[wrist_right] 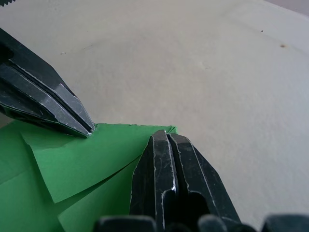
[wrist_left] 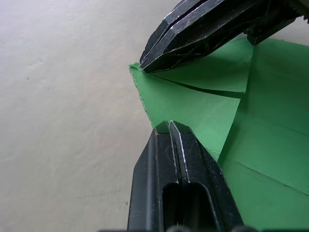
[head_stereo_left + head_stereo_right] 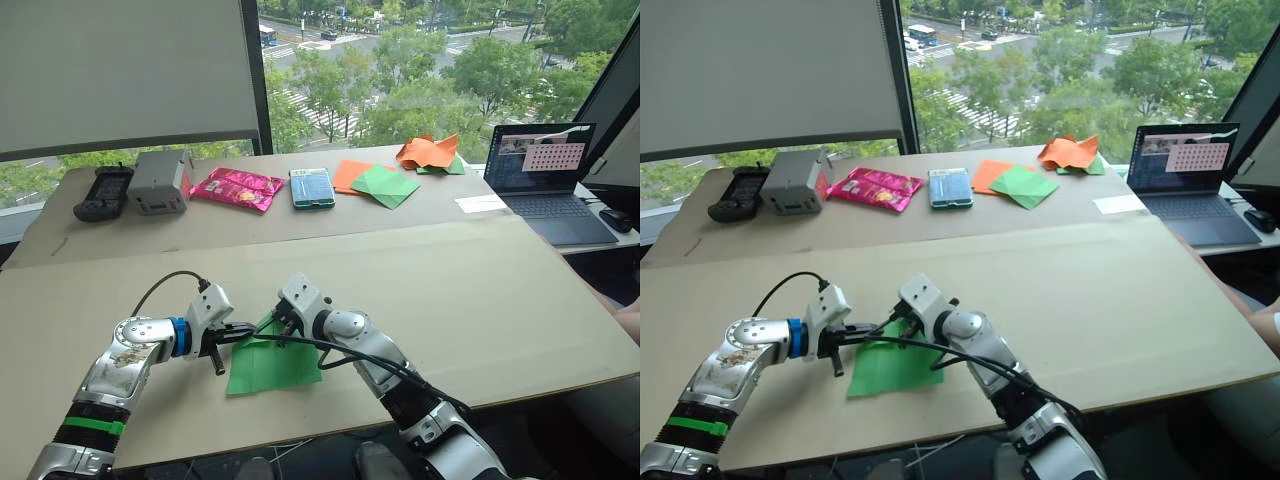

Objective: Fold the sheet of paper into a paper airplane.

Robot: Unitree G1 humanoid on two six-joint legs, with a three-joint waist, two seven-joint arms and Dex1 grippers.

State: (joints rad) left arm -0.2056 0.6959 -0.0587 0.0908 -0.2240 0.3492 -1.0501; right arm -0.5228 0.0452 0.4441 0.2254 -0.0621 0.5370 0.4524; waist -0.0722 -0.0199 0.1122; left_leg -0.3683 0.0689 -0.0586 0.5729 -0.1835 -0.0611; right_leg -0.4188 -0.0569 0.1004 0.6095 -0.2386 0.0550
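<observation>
**Operator:** Now, where does the work stand?

**Technician:** You have the wide tan cardboard-covered table (image 3: 480, 300), with the bright green creased sheet of paper (image 3: 275, 365) lying flat near its front edge. Two corner flaps are folded inward, meeting at a point on its far edge.

**Operator:** And the end effectors?

**Technician:** Your left gripper (image 2: 170, 126) has its two black fingers pressed together, tips on the edge of one flap. Your right gripper (image 1: 168, 136) is likewise clenched, tips resting at the far edge of the sheet. Whether either pinches the paper or merely presses on it, you cannot tell. The two tips sit just beside each other.
</observation>
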